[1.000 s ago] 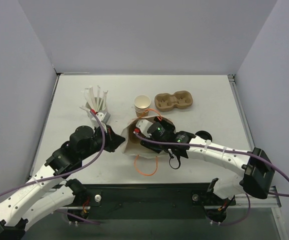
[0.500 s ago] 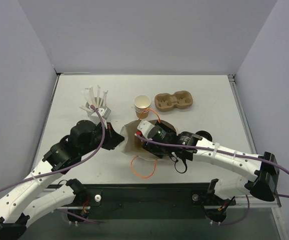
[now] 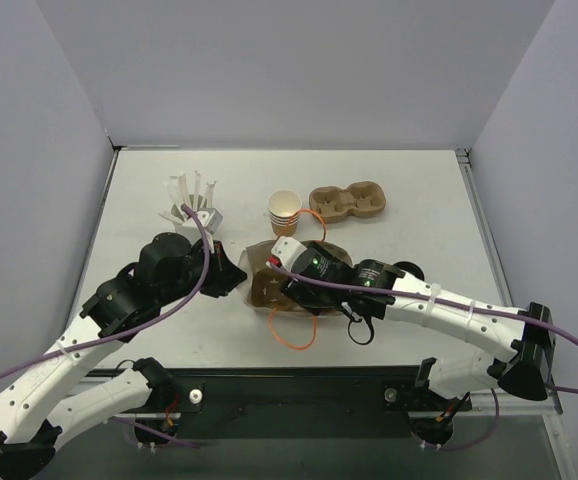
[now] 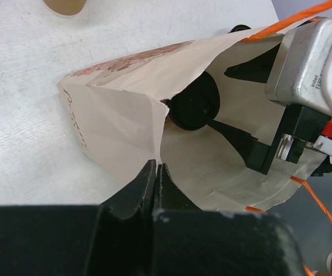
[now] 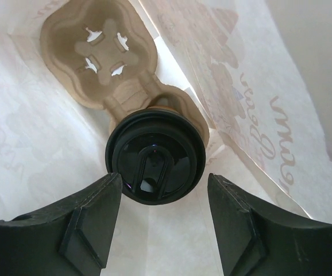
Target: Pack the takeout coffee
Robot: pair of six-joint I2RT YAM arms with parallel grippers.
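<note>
One lidded coffee cup (image 5: 155,164), mid-frame, seated in pulp carrier (image 5: 97,63) inside paper bag (image 4: 114,123); right gripper (image 5: 164,192) fingers spread either side, untouching; left gripper (image 4: 156,172) pinching bag rim; apparently outstanding: withdrawal, bag closing.

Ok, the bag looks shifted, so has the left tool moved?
Yes: the left tool, pinching the bag, rose slightly, with hardly any shift across the table.

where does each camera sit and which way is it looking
Top external: above and behind the bases, looking down on the table; both arms show.
Left wrist: on the left arm, facing into the paper bag; its shut left end effector shows.
Right wrist: inside the bag, facing the black lid; its open right end effector shows.
Shared: both wrist views show the lid.
</note>
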